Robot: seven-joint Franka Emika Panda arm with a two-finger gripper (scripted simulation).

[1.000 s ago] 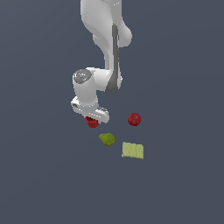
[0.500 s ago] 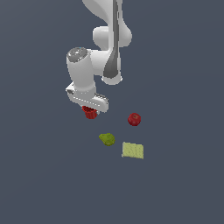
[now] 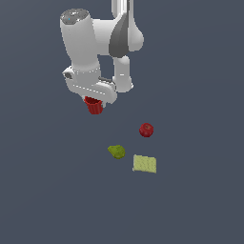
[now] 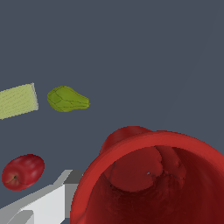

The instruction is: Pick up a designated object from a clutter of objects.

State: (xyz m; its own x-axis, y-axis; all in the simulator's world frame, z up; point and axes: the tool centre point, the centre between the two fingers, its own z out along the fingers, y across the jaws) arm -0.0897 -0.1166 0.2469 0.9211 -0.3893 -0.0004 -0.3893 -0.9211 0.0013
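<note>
Our hand (image 3: 96,101) is clamped on the red ribbed cup (image 3: 94,106), carried high so it clears the apple (image 3: 146,129), pear (image 3: 116,151) and yellow-green pad (image 3: 144,164). We judge the pick essentially done.

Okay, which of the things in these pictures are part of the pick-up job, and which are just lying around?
Part of the job:
- red cup, clamped in the gripper, up off the surface
- gripper, fingers shut on the cup

Just lying about:
- red apple
- green pear
- yellow-green pad, beside the pear
</note>
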